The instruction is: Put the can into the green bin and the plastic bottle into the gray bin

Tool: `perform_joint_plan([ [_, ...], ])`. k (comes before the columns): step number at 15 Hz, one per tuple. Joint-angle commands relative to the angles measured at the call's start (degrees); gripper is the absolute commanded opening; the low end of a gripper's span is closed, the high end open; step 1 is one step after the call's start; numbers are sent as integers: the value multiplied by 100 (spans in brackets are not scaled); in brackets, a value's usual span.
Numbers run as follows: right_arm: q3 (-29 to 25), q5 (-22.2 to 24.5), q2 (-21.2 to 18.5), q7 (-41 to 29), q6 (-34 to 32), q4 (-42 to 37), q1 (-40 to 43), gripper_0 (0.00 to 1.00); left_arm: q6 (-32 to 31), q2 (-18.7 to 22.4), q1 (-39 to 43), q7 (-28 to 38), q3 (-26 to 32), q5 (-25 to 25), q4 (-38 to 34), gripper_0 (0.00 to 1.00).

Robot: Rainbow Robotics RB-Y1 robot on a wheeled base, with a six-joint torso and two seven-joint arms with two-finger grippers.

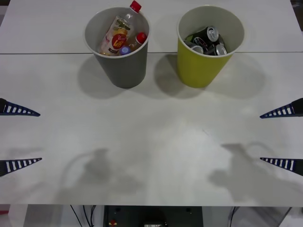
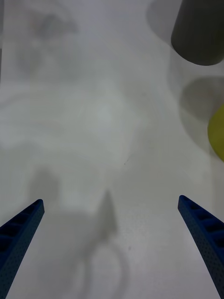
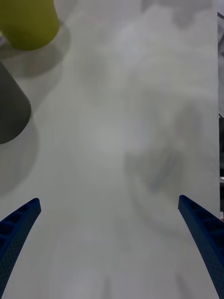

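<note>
While both bins stand side by side at the far end of the white table (image 1: 151, 142), nothing lies between them and the arms. Inside the gray bin (image 1: 124, 68) the plastic bottle (image 1: 119, 33) leans beside what looks like a purple-capped bottle (image 1: 125, 49); several cans (image 1: 208, 40) fill the green bin (image 1: 201, 66). Well apart from them, the left gripper (image 1: 19, 137) and right gripper (image 1: 284, 137) hover at the table's near sides, fingers spread and empty.
</note>
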Motion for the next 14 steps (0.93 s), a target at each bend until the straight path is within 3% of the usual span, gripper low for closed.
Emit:
perform_joint_plan([
  [1, 0, 0, 0, 0, 0, 0, 0, 100, 160, -234, 315, -121, 7, -184, -334, 100],
  [5, 0, 0, 0, 0, 0, 0, 0, 100, -33, -357, 439, -209, 7, -589, -676, 100],
  [14, 0, 0, 0, 0, 0, 0, 0, 100, -147, -366, 421, -217, -28, -729, -694, 100],
])
